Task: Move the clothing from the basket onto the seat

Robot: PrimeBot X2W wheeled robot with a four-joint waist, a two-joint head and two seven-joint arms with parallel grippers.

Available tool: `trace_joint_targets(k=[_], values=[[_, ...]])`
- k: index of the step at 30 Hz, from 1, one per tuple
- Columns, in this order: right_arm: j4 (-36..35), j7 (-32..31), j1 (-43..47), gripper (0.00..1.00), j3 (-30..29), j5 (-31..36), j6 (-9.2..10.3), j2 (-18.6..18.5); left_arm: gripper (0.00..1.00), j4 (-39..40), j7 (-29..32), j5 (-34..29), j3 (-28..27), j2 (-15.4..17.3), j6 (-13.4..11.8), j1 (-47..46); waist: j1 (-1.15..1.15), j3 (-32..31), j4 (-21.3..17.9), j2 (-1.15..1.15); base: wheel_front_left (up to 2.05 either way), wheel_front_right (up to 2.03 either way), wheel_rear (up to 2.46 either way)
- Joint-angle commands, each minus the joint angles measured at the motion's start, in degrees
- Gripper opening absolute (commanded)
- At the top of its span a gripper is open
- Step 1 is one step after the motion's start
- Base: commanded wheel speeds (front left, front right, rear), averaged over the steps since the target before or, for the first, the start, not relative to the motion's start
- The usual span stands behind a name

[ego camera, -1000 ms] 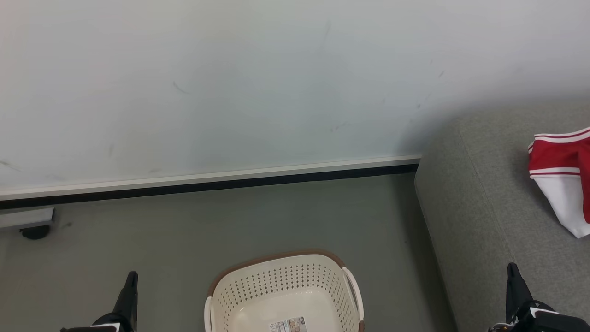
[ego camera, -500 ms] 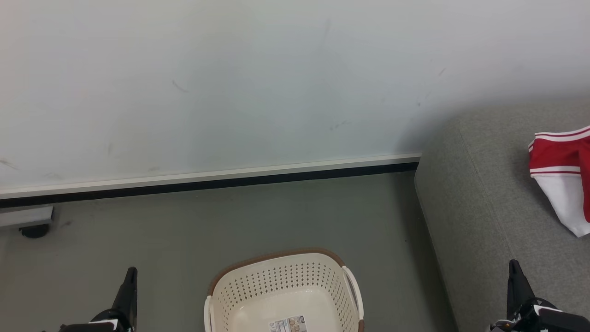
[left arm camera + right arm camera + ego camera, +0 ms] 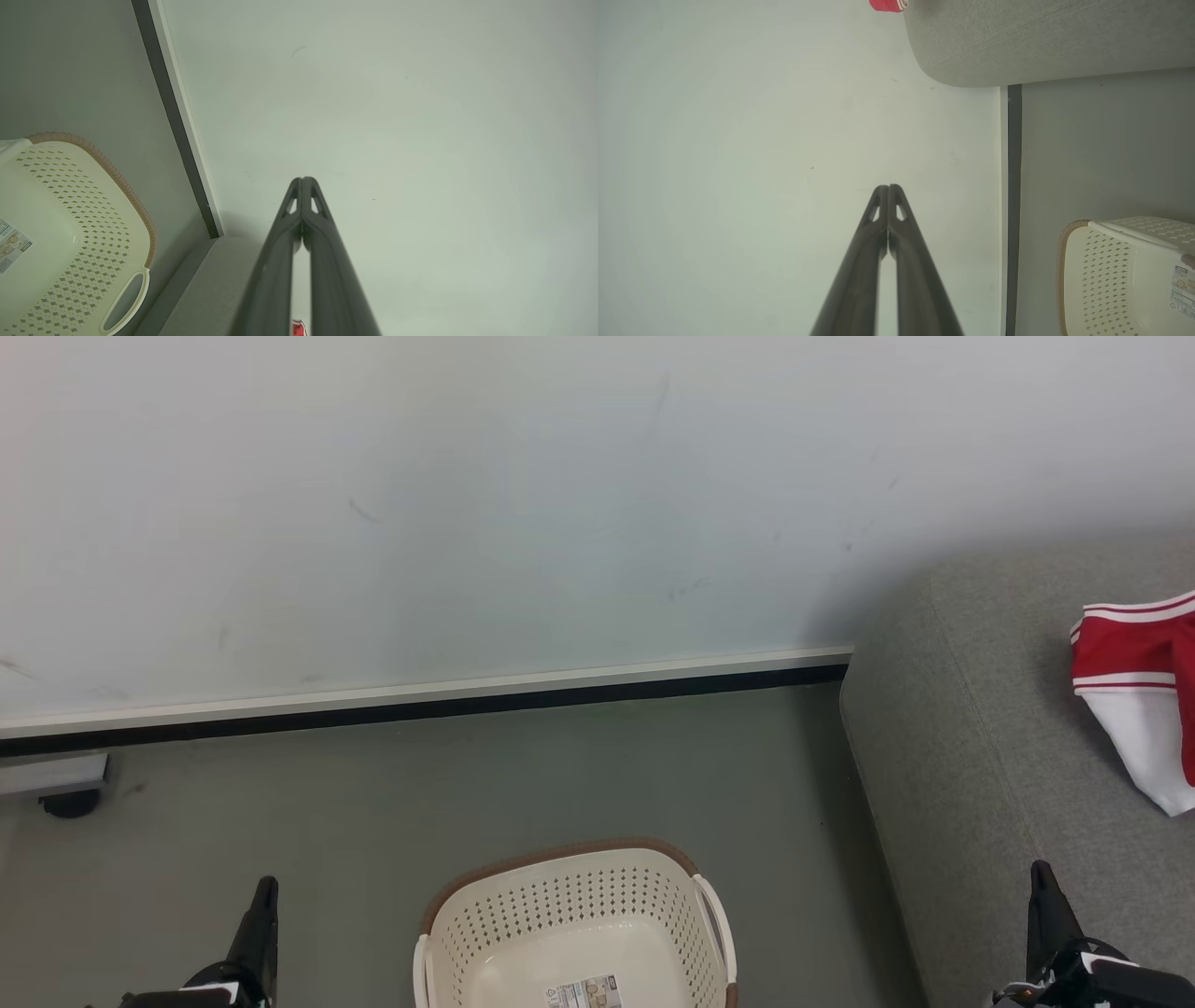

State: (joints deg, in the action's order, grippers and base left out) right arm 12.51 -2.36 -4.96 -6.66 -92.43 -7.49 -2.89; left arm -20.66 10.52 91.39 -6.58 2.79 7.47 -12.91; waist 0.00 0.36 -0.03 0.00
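The clothing (image 3: 1134,681) lies on the seat (image 3: 971,756) right of the basket (image 3: 569,910), a wall (image 3: 560,504) behind. Flanking it, left gripper (image 3: 267,887) and right gripper (image 3: 1039,873) are pinched closed, empty.

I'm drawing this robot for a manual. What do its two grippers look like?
The left gripper and right gripper match. Each has two long, slim, dark grey jaws that taper to a rounded tip, with a small triangular cut-out near each tip. In the head view they look black, with small white patches at the base.
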Motion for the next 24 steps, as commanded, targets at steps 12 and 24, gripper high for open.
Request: trace_joint_targets(k=[12, 24], values=[[0.0, -0.2, 0.2, 0.0, 0.0, -0.3, 0.0, 0.0, 0.0, -0.2, 0.0, 0.6, -0.1, 0.2, 0.1, 0.0, 0.0, 0.0, 0.0, 0.0, 0.0, 0.0, 0.0], [0.0, -0.2, 0.2, 0.0, 0.0, -0.3, 0.0, 0.0, 0.0, -0.2, 0.0, 0.6, -0.1, 0.2, 0.1, 0.0, 0.0, 0.0, 0.0, 0.0, 0.0, 0.0, 0.0]])
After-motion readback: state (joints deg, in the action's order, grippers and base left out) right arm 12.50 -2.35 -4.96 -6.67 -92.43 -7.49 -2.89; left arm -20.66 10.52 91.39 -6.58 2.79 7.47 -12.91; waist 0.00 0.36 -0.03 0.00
